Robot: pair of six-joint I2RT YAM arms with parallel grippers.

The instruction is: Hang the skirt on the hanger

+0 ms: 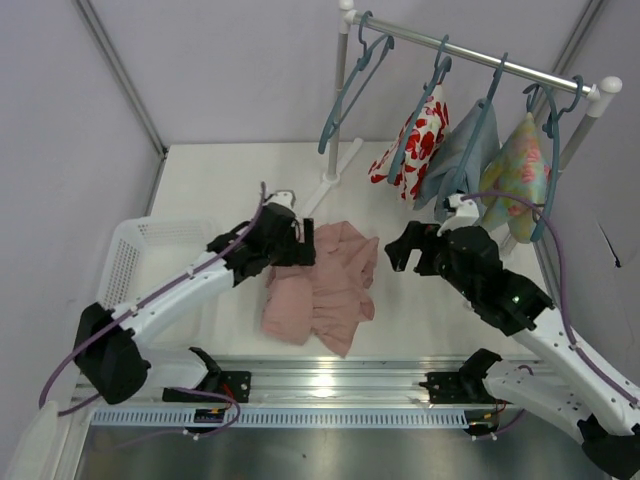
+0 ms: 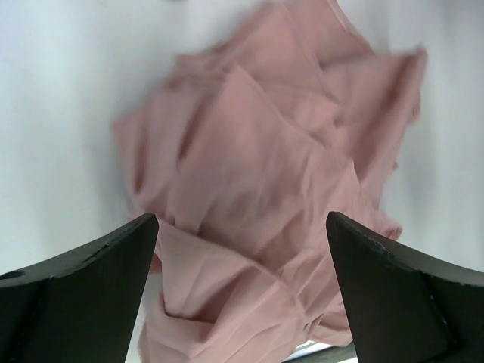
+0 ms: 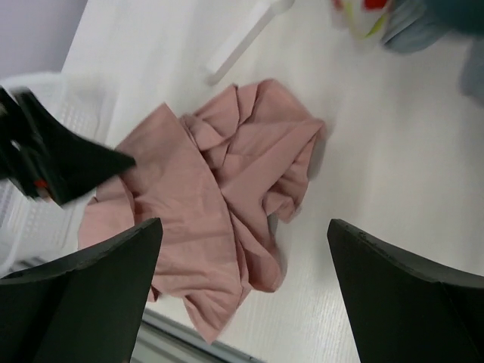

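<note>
Item: the skirt (image 1: 322, 285), dusty pink, lies crumpled and flat on the white table (image 1: 430, 320), near the middle of the top view. Item: the hanger (image 1: 350, 85), teal and bare, hangs on the rail (image 1: 470, 50) at the skirt's 12 o'clock, well apart from it. Item: the left gripper (image 1: 303, 243), at the skirt's 10 o'clock edge, jaws spread wide with nothing between them; its wrist view shows pink cloth below. Item: the right gripper (image 1: 397, 250), at the skirt's 2 o'clock, just beside the cloth, jaws wide and holding nothing. Item: a white basket (image 1: 135, 255) at 9 o'clock. Item: a floral garment (image 1: 415, 140), a pale blue garment (image 1: 465, 150) and a yellow-green garment (image 1: 520, 165), all hung at 1 o'clock.
</note>
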